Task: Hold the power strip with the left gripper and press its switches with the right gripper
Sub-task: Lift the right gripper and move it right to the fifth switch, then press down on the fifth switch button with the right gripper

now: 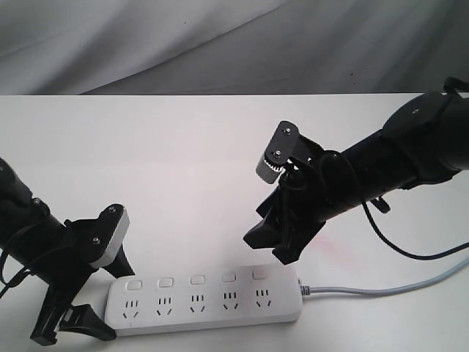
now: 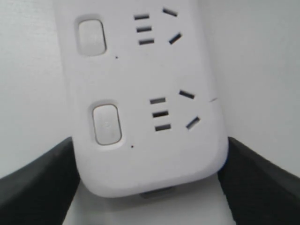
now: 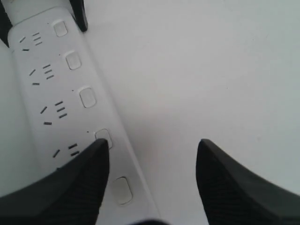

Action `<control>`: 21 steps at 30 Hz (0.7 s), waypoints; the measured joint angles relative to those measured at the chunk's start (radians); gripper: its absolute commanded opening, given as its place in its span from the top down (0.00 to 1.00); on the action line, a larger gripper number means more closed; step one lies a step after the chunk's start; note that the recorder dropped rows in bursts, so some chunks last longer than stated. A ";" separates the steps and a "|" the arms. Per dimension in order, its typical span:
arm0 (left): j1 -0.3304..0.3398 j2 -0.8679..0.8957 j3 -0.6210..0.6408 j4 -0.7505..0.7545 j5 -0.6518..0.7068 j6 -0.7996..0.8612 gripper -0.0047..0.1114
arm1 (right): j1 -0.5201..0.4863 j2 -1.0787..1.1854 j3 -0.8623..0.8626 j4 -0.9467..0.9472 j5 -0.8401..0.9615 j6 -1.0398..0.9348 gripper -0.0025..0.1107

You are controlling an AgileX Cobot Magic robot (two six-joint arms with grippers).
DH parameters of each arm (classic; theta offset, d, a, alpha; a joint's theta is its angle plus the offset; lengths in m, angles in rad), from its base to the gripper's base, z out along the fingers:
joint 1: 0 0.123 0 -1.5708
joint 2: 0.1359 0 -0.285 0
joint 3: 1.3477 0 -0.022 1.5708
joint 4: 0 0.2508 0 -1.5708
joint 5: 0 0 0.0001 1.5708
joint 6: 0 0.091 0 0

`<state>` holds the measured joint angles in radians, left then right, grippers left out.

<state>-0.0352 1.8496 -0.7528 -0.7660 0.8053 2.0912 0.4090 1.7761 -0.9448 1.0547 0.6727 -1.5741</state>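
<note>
Presently the black wedge-fingered left tool (image 1: 119,303) is clenched across one end of the long flat white plastic power strip (image 1: 212,297); the black right tool (image 1: 269,248) hangs released above the opposite end. With only one end pinned, an off-centre push on the small square white switches (image 1: 197,280) could pivot the strip. It lies flat on a white surface (image 1: 183,161), with grey draped cloth (image 1: 220,44) behind.

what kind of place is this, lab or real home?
Likely a lab test bench: bare white table, grey cloth backdrop, and a power strip, its end in the left pincer, right pincer open above it.
</note>
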 measured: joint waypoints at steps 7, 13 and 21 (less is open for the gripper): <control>0.000 0.000 0.000 0.000 0.000 0.000 0.60 | 0.000 0.035 0.018 0.049 -0.008 -0.047 0.52; 0.000 0.000 0.000 0.000 0.000 0.000 0.60 | 0.000 0.109 0.020 0.053 -0.010 -0.051 0.52; 0.000 0.000 0.000 0.000 0.000 0.000 0.60 | 0.000 0.116 0.024 0.039 -0.035 -0.049 0.53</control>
<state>-0.0352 1.8496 -0.7528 -0.7660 0.8053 2.0912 0.4090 1.8916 -0.9205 1.0937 0.6377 -1.6235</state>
